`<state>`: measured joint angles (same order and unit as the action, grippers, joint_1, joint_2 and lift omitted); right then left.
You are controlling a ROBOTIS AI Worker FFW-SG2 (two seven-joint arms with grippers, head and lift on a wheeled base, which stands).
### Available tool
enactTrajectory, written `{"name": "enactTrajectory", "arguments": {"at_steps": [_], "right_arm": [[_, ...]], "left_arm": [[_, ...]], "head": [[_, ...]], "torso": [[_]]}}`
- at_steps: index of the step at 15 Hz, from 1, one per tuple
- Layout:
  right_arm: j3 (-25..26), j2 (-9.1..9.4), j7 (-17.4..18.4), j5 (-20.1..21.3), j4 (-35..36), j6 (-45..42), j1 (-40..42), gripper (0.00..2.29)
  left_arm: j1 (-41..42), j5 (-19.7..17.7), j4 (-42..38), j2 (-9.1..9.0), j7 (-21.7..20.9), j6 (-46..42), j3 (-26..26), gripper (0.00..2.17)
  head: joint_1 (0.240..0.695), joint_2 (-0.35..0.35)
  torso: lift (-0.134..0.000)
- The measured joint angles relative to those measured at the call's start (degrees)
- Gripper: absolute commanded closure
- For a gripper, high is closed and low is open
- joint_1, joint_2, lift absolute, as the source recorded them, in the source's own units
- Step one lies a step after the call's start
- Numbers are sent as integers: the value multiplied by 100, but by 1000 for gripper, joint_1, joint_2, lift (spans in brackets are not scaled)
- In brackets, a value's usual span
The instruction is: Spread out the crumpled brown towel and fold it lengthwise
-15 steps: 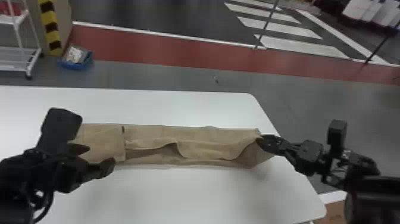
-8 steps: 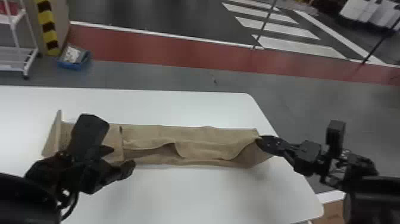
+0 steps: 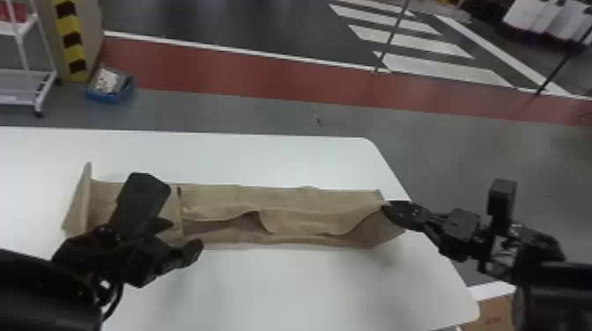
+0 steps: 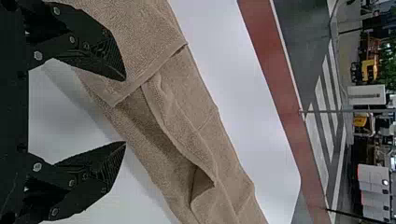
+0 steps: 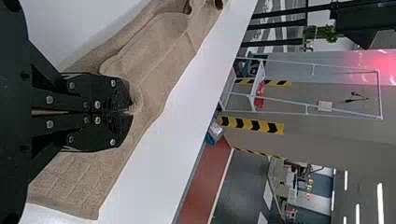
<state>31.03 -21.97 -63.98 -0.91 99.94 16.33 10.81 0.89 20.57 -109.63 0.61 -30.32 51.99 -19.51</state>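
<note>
The brown towel (image 3: 290, 220) is laid as a long narrow strip across the white table (image 3: 286, 286), and its right end is held by the right gripper (image 3: 386, 209), whose fingers (image 5: 100, 93) are closed together on the cloth. By this grip, it seems, the end is kept anchored, so that the strip will not be pulled along when the other end is worked on. The left gripper (image 4: 125, 111) is placed over the near side of the towel's left part, and its fingers are kept well apart with no cloth clamped between them, probably so that an edge can be taken or released there. At this left part a flap (image 4: 135, 42) is seen turned over the strip, and at the outermost end a piece of cloth (image 3: 81, 200) is raised upright from the table; both should probably be opened outward before the fold can be counted as good. Along the middle, the wavy edge (image 3: 220, 216) of the upper layer does not reach the near edge of the lower one, so the lengthwise fold is judged to be partly formed and in need of straightening. If the right grip were loosened too early, the whole strip could be dragged or wrinkled again.
</note>
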Motion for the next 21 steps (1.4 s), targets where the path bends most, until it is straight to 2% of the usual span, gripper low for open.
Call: {"name": "enactTrajectory", "arguments": {"at_steps": [8,9,10,18,19,20,21], "right_arm": [[1,26,0,-31,15,15,2,1315],[5,26,0,-33,16,16,6,1315],[7,26,0,-39,17,16,8,1315],[-6,34,0,-50,17,29,0,1315],[-7,35,0,-50,17,40,0,1315],[-6,35,0,-50,17,48,0,1315],[-3,35,0,-50,17,56,0,1315]], "left_arm": [[-156,8,292,5,-95,0,70,545],[-159,8,299,7,-103,0,89,650],[-160,8,301,8,-114,0,114,667],[-169,-24,305,15,-217,0,267,731],[-173,-18,315,14,-239,0,276,856],[-176,-12,322,14,-259,0,290,1207],[-176,-10,324,15,-282,0,310,1251]], "head": [[695,-350],[695,-350],[695,-350],[695,-350],[695,-350],[695,-350],[695,-350]], "torso": [[-124],[-124],[-124],[-124],[-124],[-124],[-124]]}}
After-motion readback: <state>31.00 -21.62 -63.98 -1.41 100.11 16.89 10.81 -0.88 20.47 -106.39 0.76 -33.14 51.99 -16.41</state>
